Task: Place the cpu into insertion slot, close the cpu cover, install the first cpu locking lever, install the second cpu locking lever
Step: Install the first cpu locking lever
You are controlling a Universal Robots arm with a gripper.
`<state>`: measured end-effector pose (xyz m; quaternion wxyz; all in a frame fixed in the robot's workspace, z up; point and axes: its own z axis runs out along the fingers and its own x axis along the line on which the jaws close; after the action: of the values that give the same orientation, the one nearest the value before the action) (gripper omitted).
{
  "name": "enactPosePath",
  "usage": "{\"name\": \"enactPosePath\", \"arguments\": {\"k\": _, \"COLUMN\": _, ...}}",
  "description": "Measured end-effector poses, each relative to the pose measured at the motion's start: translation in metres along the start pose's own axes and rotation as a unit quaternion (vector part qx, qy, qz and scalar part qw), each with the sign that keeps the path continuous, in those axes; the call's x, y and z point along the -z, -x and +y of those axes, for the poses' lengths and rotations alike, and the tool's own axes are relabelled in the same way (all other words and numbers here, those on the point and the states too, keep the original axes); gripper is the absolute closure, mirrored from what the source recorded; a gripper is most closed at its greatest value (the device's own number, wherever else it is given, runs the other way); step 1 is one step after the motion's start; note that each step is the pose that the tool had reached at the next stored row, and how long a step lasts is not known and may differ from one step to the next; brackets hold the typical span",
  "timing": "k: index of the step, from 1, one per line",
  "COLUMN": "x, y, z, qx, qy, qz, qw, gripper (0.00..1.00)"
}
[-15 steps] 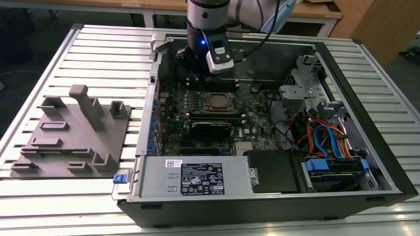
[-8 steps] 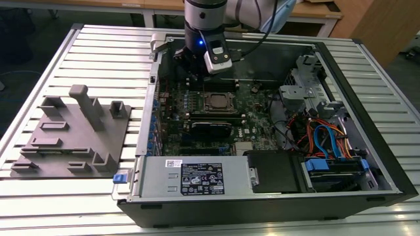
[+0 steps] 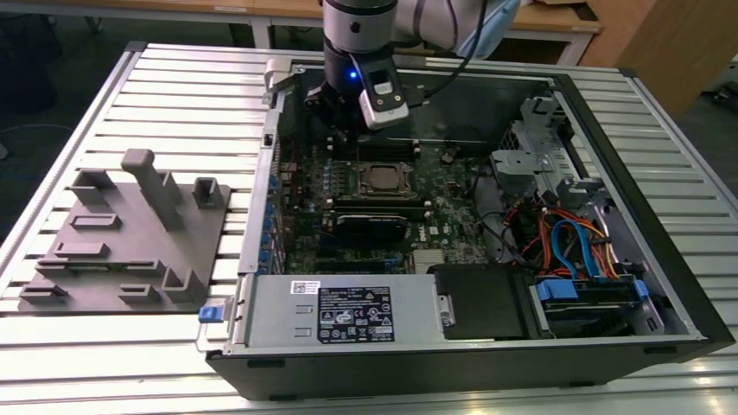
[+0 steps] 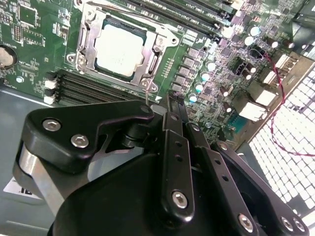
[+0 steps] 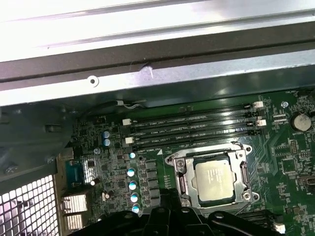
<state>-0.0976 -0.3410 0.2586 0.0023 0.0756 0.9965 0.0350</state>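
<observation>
Memory slots (image 5: 197, 125) flank the insertion slot (image 5: 179, 184); case wall (image 5: 147, 83) stands near

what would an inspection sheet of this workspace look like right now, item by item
surface: slatted metal table, with an open computer case lying on it
job's things: cpu sits in the insertion slot; cpu cover lies flat around it; a thin lever end stands up beside the slot
clutter: grey fixture tray on the exterior view's left, outside the case
grippers: pincer hangs over the motherboard, just beside the slot
cables: blue and orange cables bundled at the case's drive end, away from the slot
surroundings: wooden furniture behind the table
</observation>
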Motion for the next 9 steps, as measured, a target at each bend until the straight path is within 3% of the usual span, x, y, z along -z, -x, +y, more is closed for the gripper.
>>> {"name": "enactPosePath", "arguments": {"k": 5, "x": -0.0007, "y": -0.0009, "z": 0.0049, "qx": 0.011, "qy": 0.0001, "qz": 0.0007, "qw": 0.99994, "gripper": 0.90}}
{"name": "enactPosePath", "arguments": {"k": 6, "x": -0.0021, "y": -0.0023, "z": 0.0102, "qx": 0.020, "qy": 0.0002, "qz": 0.0014, "qw": 0.99979, "gripper": 0.90}}
{"name": "enactPosePath", "arguments": {"k": 9, "x": -0.0032, "y": -0.0034, "z": 0.0119, "qx": 0.027, "qy": 0.0003, "qz": 0.0019, "qw": 0.99963, "gripper": 0.90}}
